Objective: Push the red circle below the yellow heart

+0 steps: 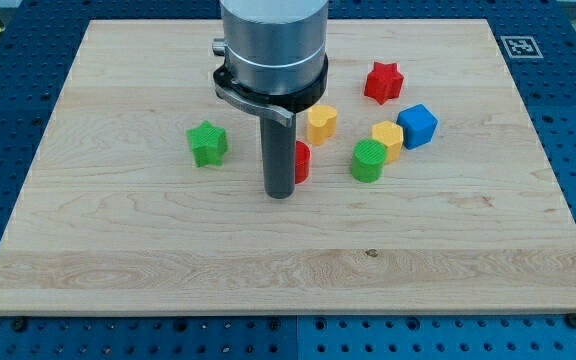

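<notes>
While my tip [280, 193] sits mid-board touching the red circle [302, 161] on its left, that circle lies just below the yellow heart [321, 122], toward the bottom edge; no pincer here, just a rod

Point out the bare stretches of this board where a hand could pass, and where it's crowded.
Free: the board along the view's bottom, below my tip, and the view's left beyond the green star. Crowded: view's right of my tip, where the red circle, yellow heart, green cylinder, yellow block, blue cube and red star cluster.
</notes>
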`<state>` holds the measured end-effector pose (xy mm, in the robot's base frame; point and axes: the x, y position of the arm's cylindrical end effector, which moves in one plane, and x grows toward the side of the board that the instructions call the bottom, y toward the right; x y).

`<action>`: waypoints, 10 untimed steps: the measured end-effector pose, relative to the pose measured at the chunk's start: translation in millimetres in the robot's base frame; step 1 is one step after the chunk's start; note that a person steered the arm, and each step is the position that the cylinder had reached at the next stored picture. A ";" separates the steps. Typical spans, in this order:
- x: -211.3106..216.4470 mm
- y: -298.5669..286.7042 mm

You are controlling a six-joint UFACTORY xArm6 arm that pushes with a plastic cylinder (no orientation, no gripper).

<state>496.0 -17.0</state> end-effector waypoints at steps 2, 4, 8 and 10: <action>0.0 -8.0; -2.7 10.1; -11.8 8.2; -15.5 15.7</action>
<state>480.5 -1.3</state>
